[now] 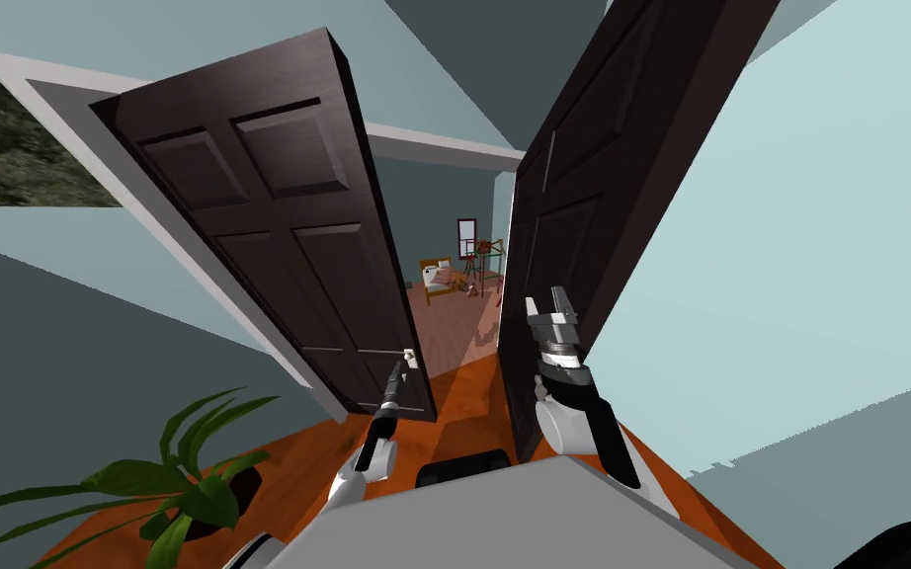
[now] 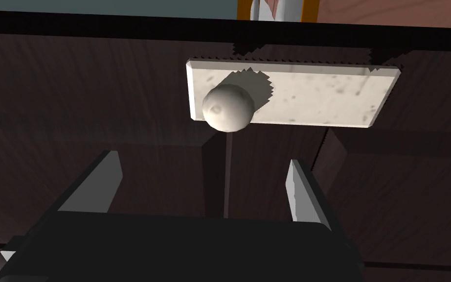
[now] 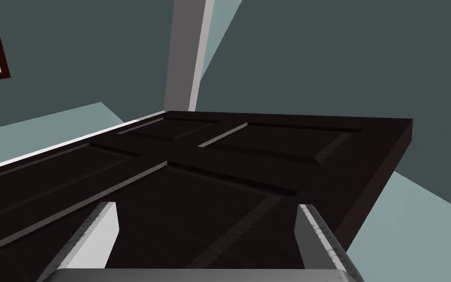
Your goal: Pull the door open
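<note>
So it's a pair of doors, both really dark brown with a faint wood grain and raised rectangular panels, six to a leaf from what I can see. The left door (image 1: 266, 227) stands ajar, and so does the right door (image 1: 582, 198), with a gap between them showing a far room with an orange-framed bit of furniture (image 1: 439, 277) and a red-framed window (image 1: 466, 237).

The doorknob (image 2: 228, 107) is on the left door, right by its free edge. It's a plain round ball, off-white and a bit mottled, on a flat rectangular backplate (image 2: 317, 98) with the same speckled, stone-ish look and bevelled edges.

The left gripper (image 2: 203, 159) is pointed straight at that door, jaws spread wide. The knob sits just past the fingertips (image 2: 107, 181), more or less centred between them, and nothing touches it. From the head view the left gripper (image 1: 399, 370) is right up at the knob (image 1: 410, 358).

The right gripper (image 1: 545, 299) is raised beside the right door's edge, jaws also wide with nothing in them. In its wrist view it (image 3: 206, 206) faces that door's panelled face (image 3: 249, 156).

The floor (image 1: 295, 454) is glossy orange wood, with a green leafy potted plant (image 1: 187, 484) on the robot's left.
</note>
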